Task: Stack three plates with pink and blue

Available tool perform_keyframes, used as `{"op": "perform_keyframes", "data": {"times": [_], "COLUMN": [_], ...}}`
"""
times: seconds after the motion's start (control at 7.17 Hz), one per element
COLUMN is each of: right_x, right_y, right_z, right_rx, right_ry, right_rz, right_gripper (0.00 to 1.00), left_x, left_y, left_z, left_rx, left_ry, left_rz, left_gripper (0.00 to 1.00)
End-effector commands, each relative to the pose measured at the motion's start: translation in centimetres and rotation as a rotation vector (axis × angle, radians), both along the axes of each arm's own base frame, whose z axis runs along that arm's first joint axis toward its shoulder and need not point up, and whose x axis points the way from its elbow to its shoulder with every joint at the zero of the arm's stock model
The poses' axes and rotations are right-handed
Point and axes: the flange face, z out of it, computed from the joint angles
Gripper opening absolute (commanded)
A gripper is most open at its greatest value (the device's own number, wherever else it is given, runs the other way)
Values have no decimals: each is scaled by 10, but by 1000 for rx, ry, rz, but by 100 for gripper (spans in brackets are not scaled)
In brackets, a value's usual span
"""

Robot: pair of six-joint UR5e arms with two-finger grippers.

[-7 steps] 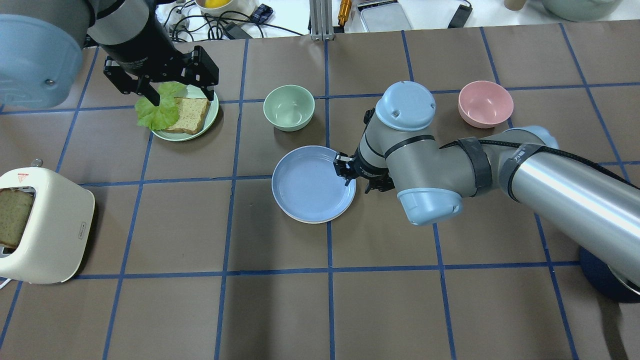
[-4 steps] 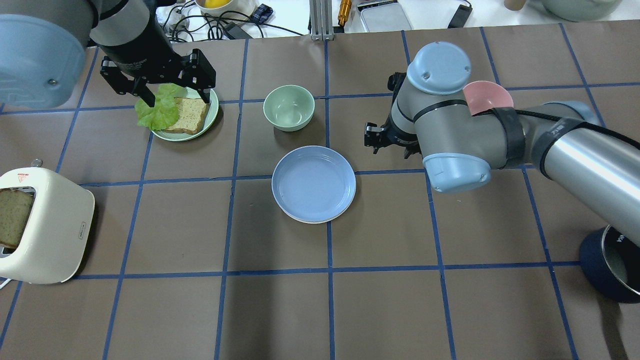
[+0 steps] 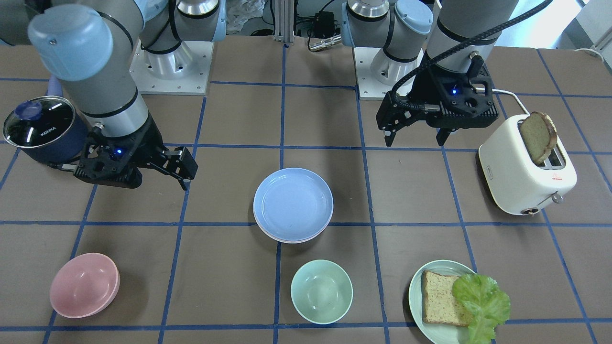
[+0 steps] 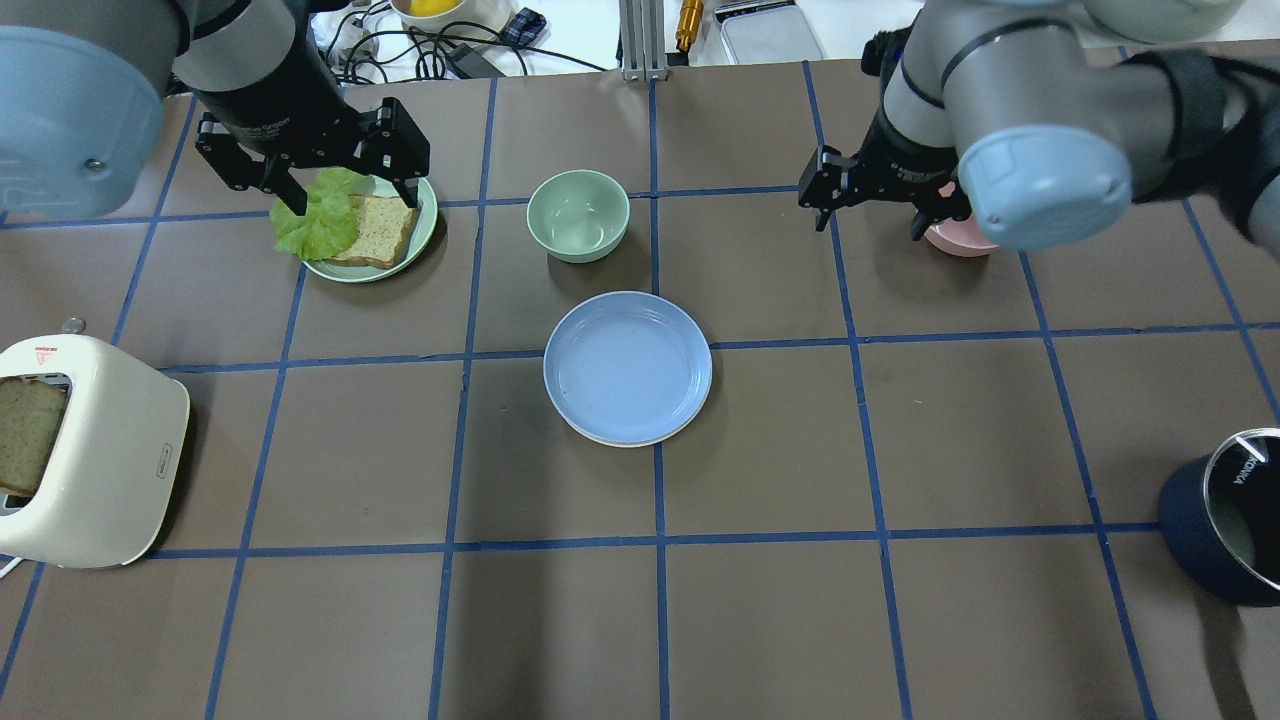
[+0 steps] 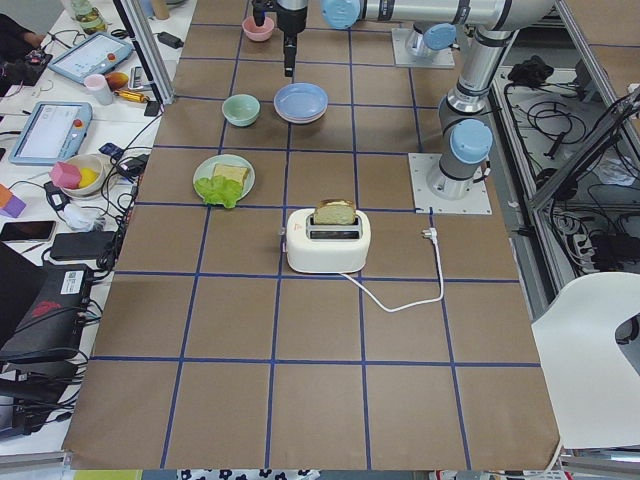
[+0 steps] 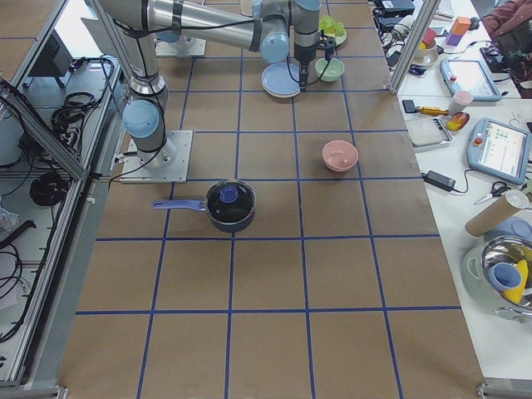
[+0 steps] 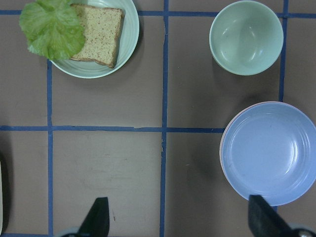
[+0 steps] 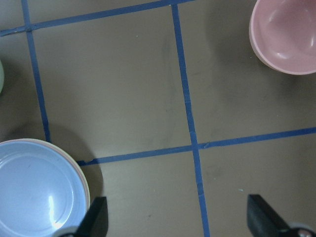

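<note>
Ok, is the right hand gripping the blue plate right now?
No, the right hand is open and empty, and the blue plate lies well apart from it.

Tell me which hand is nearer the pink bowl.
Right. The right hand hovers high over bare table, some way from the pink bowl; the left hand is far off, above bare table between the toaster and the blue plate.
</note>
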Motion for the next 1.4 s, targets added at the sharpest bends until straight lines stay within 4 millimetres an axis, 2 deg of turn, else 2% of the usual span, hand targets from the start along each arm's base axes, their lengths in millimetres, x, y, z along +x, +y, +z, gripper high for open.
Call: {"op": "perform_keyframes", "data": {"times": [0.0, 0.14, 0.42, 0.56, 0.84, 0.98, 1.26], "right_x": [10, 27, 23, 22, 17, 16, 13], "right_y": [3, 16, 32, 31, 35, 39, 37], "right_z": [66, 64, 47, 51, 59, 66, 66], "right_rx": [17, 27, 57, 43, 28, 15, 13], "right_ry": [-6, 15, 30, 29, 38, 38, 38], "right_rz": [19, 61, 146, 156, 291, 290, 286], "right_gripper": [100, 100, 100, 100, 100, 100, 100], "left_x": [0, 0, 0, -1, -1, -1, -2], "left_y": [1, 1, 1, 2, 2, 2, 6], "left_z": [-1, -1, 1, 1, 0, 1, -1], "left_rx": [8, 10, 6, 6, 7, 6, 10], "left_ry": [-2, -2, 4, 4, 4, 1, 2], "left_rz": [1, 1, 1, -1, -1, -2, -7], "left_gripper": [100, 100, 100, 100, 100, 100, 100]}}
